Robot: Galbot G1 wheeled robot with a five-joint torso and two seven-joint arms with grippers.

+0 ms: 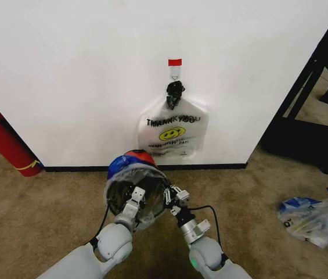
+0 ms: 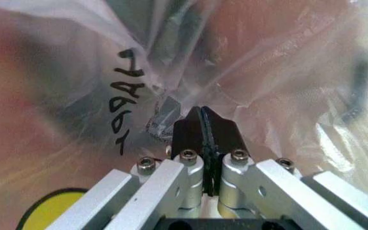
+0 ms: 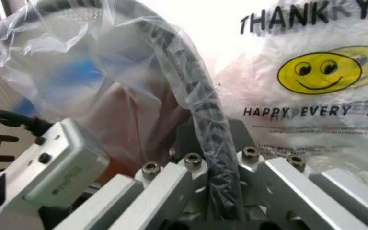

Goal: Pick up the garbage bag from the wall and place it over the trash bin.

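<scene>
Largely done: the garbage bag (image 1: pixel 130 170) lay draped over the trash bin (image 1: pixel 133 197) below the wall (image 1: pixel 94 70). Left gripper (image 2: pixel 203 125) pinched bag film shut; right gripper (image 3: pixel 214 158) clamped the covered rim. Release remained.

The garbage bag (image 3: pixel 101 81) hides the right claw's (image 3: pixel 212 139) fingertips.
</scene>
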